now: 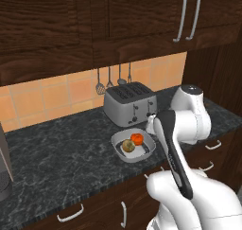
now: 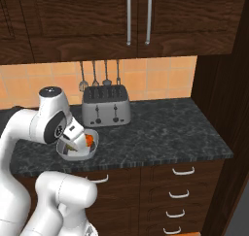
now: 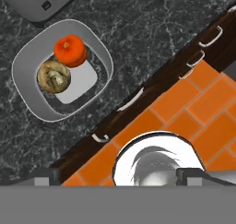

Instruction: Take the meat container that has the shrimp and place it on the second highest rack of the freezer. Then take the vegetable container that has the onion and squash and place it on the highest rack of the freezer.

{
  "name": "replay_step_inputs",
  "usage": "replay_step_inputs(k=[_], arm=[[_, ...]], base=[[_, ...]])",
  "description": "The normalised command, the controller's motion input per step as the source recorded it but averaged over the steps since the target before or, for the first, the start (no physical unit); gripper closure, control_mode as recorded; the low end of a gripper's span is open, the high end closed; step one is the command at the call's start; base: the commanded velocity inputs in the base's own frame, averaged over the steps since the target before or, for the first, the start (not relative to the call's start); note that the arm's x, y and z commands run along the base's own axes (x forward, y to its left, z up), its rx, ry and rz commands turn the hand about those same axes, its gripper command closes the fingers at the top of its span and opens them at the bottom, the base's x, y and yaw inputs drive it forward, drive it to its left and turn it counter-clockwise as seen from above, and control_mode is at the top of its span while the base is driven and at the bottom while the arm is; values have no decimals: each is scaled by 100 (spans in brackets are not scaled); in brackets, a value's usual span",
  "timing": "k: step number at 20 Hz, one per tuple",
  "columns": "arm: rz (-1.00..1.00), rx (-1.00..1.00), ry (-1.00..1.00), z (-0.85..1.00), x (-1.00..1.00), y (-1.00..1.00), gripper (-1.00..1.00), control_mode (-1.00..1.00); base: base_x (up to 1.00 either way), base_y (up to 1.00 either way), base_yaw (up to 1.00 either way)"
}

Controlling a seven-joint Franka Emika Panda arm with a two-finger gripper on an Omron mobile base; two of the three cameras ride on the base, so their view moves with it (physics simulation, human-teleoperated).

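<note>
The vegetable container [image 1: 118, 140] is a pale rounded bowl on the dark counter in front of the toaster. In it lie a brownish onion [image 1: 128, 145] and an orange squash [image 1: 137, 138]. The hand view looks straight down on the bowl [image 3: 27, 61], with the onion [image 3: 54, 78] and squash [image 3: 70, 50] side by side. My gripper [image 3: 120, 178] hangs above the counter's front edge, beside the bowl, open wide with nothing between its fingers. In the right base view my hand partly covers the bowl [image 2: 92, 140]. The meat container, the shrimp and the freezer are out of view.
A silver toaster [image 1: 130, 102] stands against the tiled wall under hanging utensils [image 1: 109, 77]. Dark cabinets run overhead. Drawers [image 2: 180, 193] sit below the counter, and a tall dark panel [image 2: 223, 109] closes the right end. A dark appliance [image 1: 4, 163] is at far left.
</note>
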Motion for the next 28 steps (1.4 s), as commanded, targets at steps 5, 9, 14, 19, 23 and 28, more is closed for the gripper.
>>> replay_step_inputs(k=[5, 9, 14, 19, 23, 28], arm=[[-9, 0, 0, -70, 38, 7, -100, -100], [-9, 0, 1, -51, 42, 0, -100, -100], [-7, 0, 8, -33, 51, 0, -100, -100], [-2, 0, 19, -30, 54, 0, -100, -100], [0, 0, 20, -35, 37, 0, -100, -100], [0, 0, 6, -51, 0, 0, -100, -100]], base=[[0, 0, 0], [0, 0, 0], [0, 0, 0], [0, 0, 0], [0, 0, 0], [0, 0, 0]])
